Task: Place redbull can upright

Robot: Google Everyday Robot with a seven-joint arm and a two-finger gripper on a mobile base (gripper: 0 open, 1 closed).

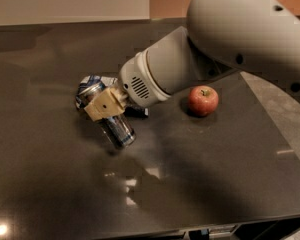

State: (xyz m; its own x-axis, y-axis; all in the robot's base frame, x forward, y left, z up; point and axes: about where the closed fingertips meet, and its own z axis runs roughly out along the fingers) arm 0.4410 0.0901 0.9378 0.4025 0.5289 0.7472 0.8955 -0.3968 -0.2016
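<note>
The redbull can point(118, 130) is slim, silver and blue. It is held tilted above the dark table point(50, 184), left of the middle, with one shiny end point(90, 87) pointing back left and the other front right. My gripper point(106, 105) sits across the can's middle, and its tan finger point(104, 104) is pressed over the can. The gripper is shut on the can. The far finger is hidden behind the can.
A red apple point(203, 100) sits right of the gripper, apart from the can. A blue and white snack bag point(109, 80) lies just behind the can, partly hidden, with a dark edge point(136, 113) showing under the wrist. My large white arm point(230, 49) covers the upper right. The table's right edge point(270, 114) is near.
</note>
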